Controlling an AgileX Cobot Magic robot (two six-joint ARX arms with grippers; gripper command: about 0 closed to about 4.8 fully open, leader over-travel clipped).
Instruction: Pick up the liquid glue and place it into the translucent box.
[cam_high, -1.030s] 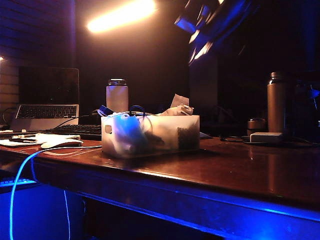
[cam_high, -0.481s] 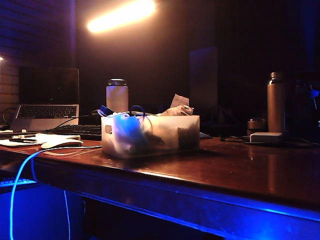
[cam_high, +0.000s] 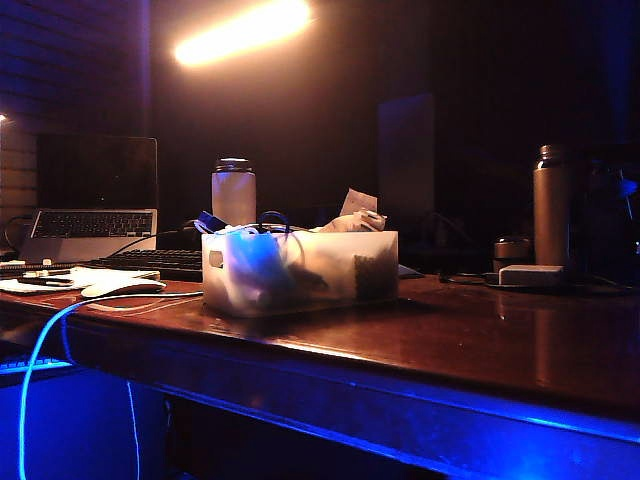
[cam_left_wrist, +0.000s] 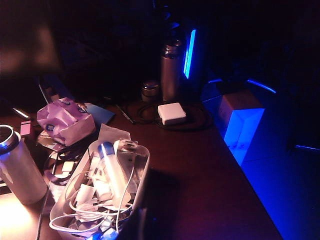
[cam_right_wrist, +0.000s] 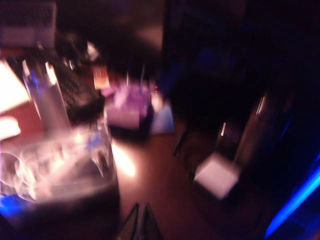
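The liquid glue, a whitish bottle with a blue cap, lies on a tangle of white cables inside the translucent box. In the exterior view the translucent box stands mid-table and neither arm shows. My left gripper is only a dark shape beside and above the box's near end; I cannot make out its jaws. My right gripper hovers over bare table beside the box, its fingertips together and empty. That view is blurred and the glue cannot be made out in it.
A white dark-lidded flask stands behind the box, a laptop and keyboard to the left. A metallic thermos and a white block sit far right. A purple packet lies near the box.
In the exterior view a blurred arm at the top right one second ago has left the frame. Nothing on the table has moved.
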